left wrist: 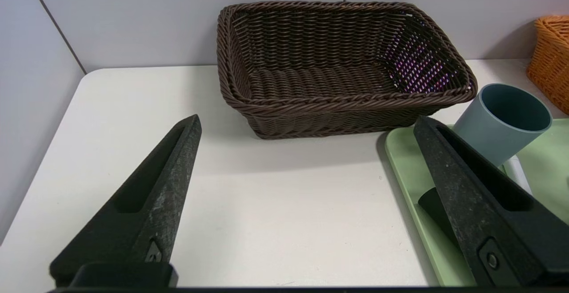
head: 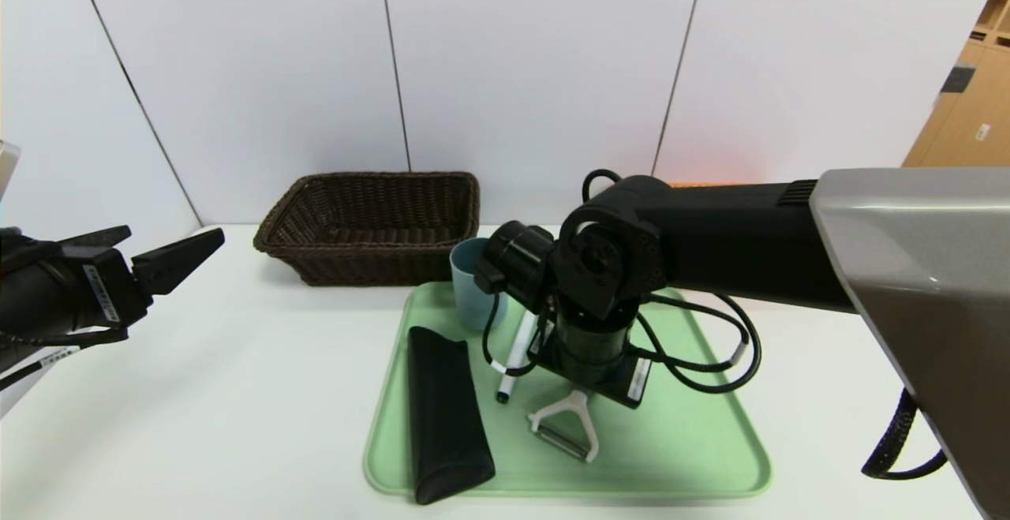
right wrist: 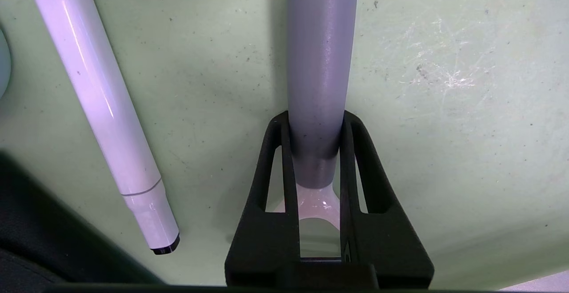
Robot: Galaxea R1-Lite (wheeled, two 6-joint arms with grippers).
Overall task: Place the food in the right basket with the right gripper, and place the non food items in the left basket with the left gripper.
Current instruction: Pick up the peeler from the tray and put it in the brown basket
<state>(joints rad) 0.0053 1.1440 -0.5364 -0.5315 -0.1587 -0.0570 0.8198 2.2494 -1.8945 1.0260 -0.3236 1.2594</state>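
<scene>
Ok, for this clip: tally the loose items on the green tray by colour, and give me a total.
Black: 1, the pouch
White: 1, the marker
Blue-grey: 1, the cup
Grey and white: 1, the peeler, its handle between the right gripper fingers
Total: 4
No fruit shows on the tray.

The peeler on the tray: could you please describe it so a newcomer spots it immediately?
On the pale green plastic tray, under the right pincer, lies the Y-shaped peeler with grey handle and white head. Unlike the slim white marker beside it, its head forks.
</scene>
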